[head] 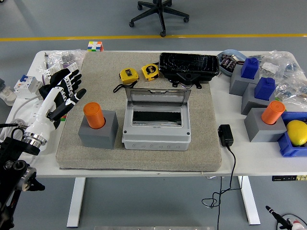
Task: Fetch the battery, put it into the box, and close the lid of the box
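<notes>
Left of the orange cylindrical battery (94, 115), left hand (64, 92) hovers, fingers spread, empty; grey plastic box (157, 125) lid up; nothing done.

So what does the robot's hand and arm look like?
Only the left hand shows in full. It has five fingers, mostly black with white patches on the fingers and knuckles, like a glove. Below it sits a white forearm, then a shiny silver wrist ring, then a black arm with chunky joints. A thin cable loops beside it.
</notes>
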